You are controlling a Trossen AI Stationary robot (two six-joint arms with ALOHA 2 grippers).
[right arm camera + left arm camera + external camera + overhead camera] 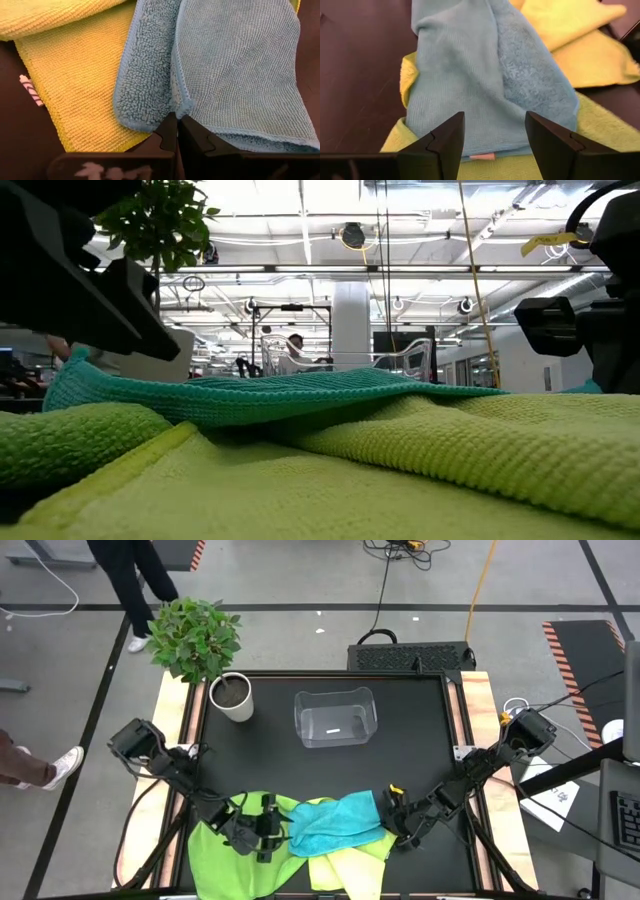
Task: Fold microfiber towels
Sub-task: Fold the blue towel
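At the desk's near edge, the turquoise towel lies crumpled atop the bright green towel and pale yellow-green towel. The left pincer hangs spread at its edge; the right pincer, pressed together, holds the turquoise towel's edge. Farther back sit a clear bin and potted plant.

Black table w/ clear bin, potted plant, bright green towel, pale yellow-green towel.

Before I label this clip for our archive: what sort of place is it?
Probably a robotics lab or workshop: taped lines on the floor, loose cables, and open ceiling with strip lights beyond the table.
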